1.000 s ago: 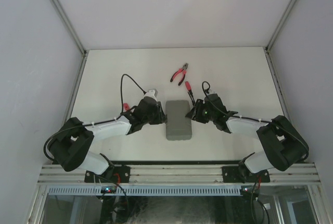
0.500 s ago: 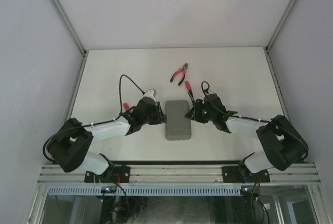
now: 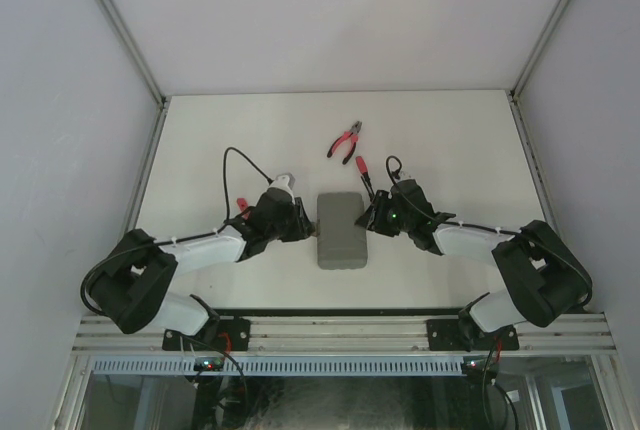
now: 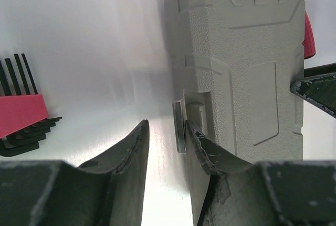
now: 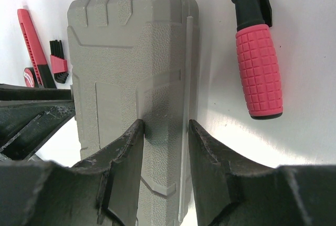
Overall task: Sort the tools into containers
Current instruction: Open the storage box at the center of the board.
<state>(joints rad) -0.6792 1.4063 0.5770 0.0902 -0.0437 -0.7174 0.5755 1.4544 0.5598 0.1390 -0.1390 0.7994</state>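
Observation:
The grey tool case lies shut at the table's middle. My left gripper is at its left side, open and empty; its right finger touches the case's side latch. My right gripper is at the case's right side, open, its jaws straddling the case's right edge. Red-handled pliers lie behind the case. A screwdriver with a red grip lies just right of it. The comb-like piece in a red holder lies left of the case.
A long red tool and a small round red disc lie on the table left of the case, near my left arm. White walls enclose the table on three sides.
My left gripper has drawn back a little to the left along the case's side. The case and my right gripper have barely moved.

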